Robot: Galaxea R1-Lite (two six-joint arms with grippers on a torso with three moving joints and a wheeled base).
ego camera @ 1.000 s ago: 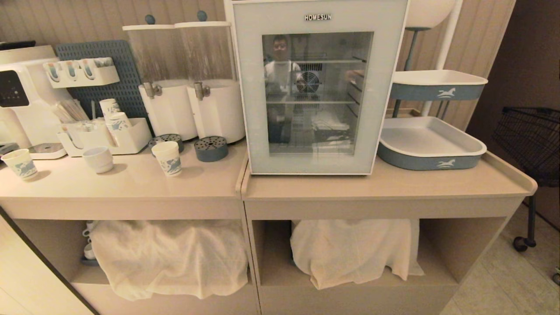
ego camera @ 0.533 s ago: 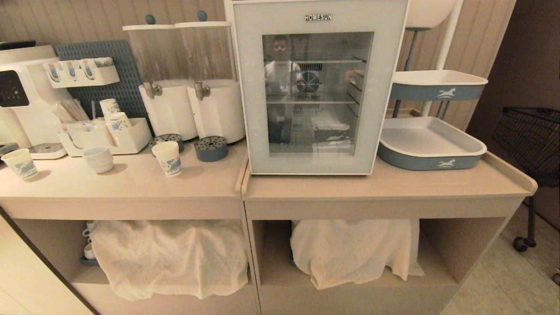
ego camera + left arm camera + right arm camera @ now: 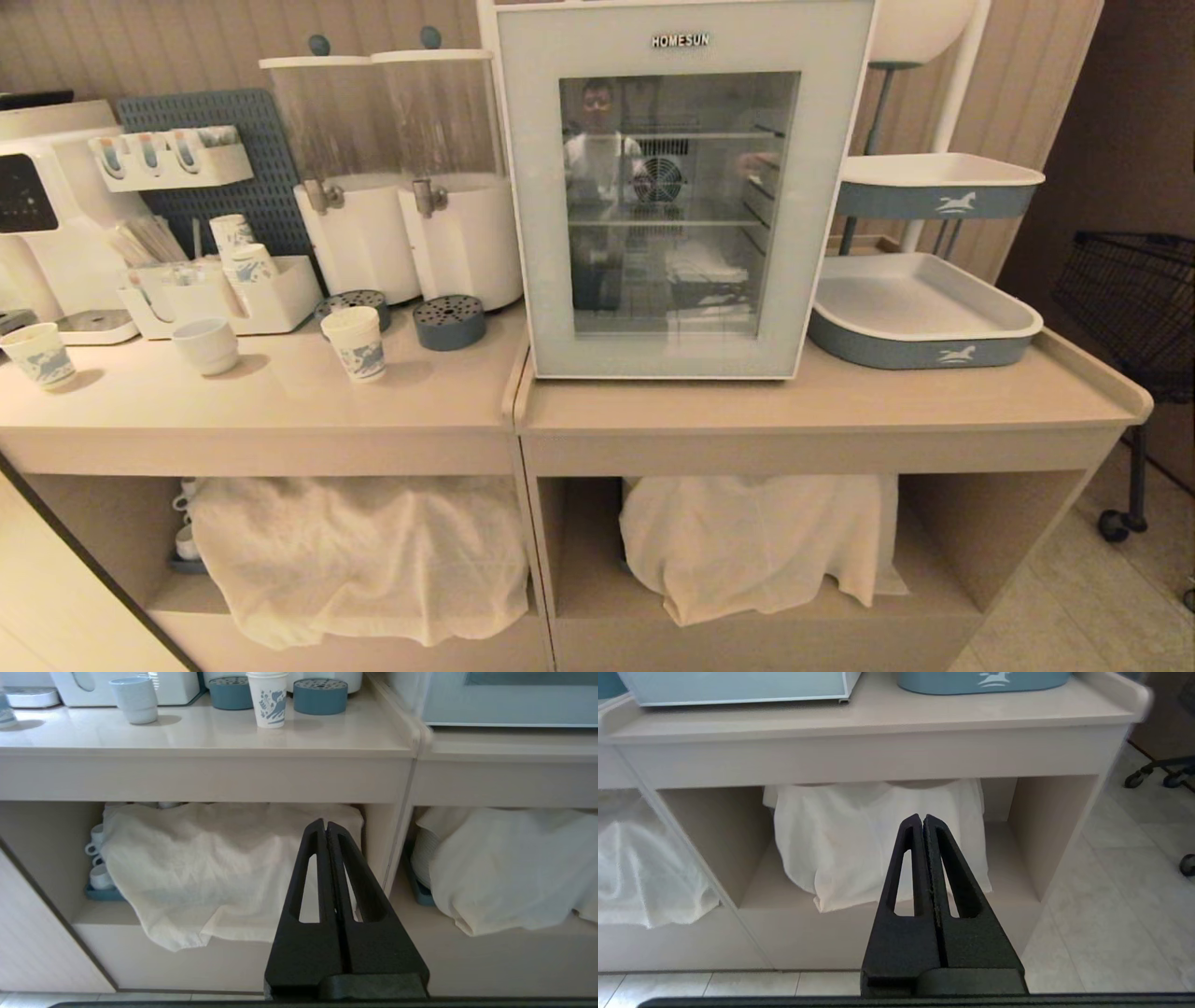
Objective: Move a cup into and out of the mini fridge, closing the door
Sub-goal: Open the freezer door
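Note:
The cup (image 3: pixel 355 343), tall, white with blue print and layered rims, stands on the left counter in front of the drink dispensers; the left wrist view shows the cup (image 3: pixel 267 700) too. To its right stands the mini fridge (image 3: pixel 672 359), with its glass-windowed door (image 3: pixel 537 187) closed. Neither arm shows in the head view. My left gripper (image 3: pixel 325 823) is shut and empty, held low in front of the left under-counter shelf. My right gripper (image 3: pixel 922 818) is shut and empty before the right shelf, below the fridge (image 3: pixel 738 686).
A white mug (image 3: pixel 206 345) and a shorter paper cup (image 3: pixel 39 353) stand left of the cup. Two dispensers (image 3: pixel 401 187) are behind it. Blue-and-white trays (image 3: pixel 920 313) sit right of the fridge. White cloths (image 3: pixel 364 551) cover the shelves below. A wire cart (image 3: pixel 1134 308) stands at far right.
The whole head view has shifted slightly, so the camera moved a little. Nothing on the counter has moved and the fridge door stays closed.

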